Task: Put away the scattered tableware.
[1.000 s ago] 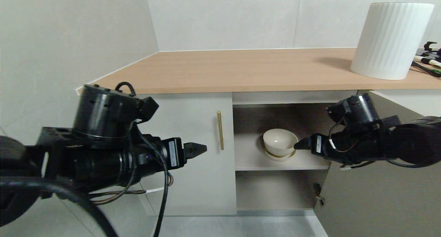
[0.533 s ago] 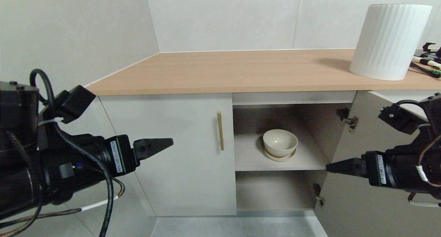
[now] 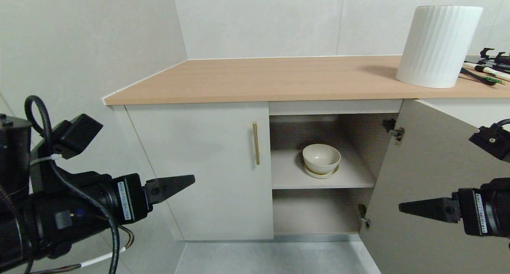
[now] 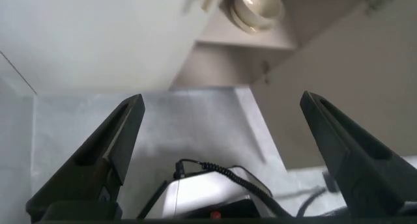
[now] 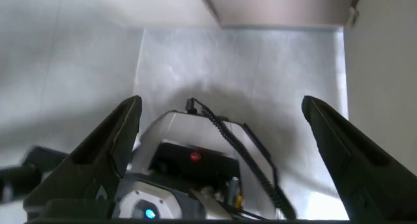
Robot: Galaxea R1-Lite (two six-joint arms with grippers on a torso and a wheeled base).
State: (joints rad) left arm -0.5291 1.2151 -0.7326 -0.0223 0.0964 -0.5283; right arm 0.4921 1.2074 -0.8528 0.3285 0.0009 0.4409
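Note:
A cream bowl (image 3: 321, 157) stands on a small plate (image 3: 321, 173) on the upper shelf (image 3: 287, 174) of the open cupboard; the left wrist view shows the same bowl (image 4: 257, 6) far off. My left gripper (image 3: 175, 184) hangs low in front of the closed left door, well left of the bowl. In the left wrist view the gripper (image 4: 221, 100) is open and holds nothing. My right gripper (image 3: 414, 207) sits low in front of the open right door (image 3: 430, 174), below and right of the bowl. Over the floor, that gripper (image 5: 221, 101) is open too, holding nothing.
The closed left door (image 3: 203, 170) has a brass handle (image 3: 255, 143). On the wooden counter (image 3: 279, 79) stand a white ribbed cylinder (image 3: 438, 45) and some pens (image 3: 484, 69) at the far right. The lower shelf (image 3: 314, 214) holds nothing. Grey floor (image 3: 271, 258) lies below.
My right gripper has drawn back from beside the bowl, up and to the right. The left gripper has pulled back left and higher. The head view has shifted slightly.

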